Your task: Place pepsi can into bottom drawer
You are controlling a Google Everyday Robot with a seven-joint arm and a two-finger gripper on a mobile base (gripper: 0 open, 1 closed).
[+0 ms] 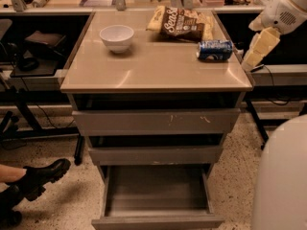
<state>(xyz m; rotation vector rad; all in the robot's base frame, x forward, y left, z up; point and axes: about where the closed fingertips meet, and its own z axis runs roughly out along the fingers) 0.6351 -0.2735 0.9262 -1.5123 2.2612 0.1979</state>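
Observation:
The pepsi can (215,50), blue with silver ends, lies on its side near the right edge of the cabinet top (153,68). The bottom drawer (158,198) is pulled open and nothing shows inside it. My gripper (256,49), cream-coloured on a white arm, hangs just off the cabinet's right edge. It is a short way right of the can, not touching it, and holds nothing.
A white bowl (116,36) stands at the top's back left and a brown-and-yellow chip bag (181,23) lies at the back. The two upper drawers (156,123) are slightly open. A person's black boot (41,176) is at the floor left. A white robot part (283,176) fills the lower right.

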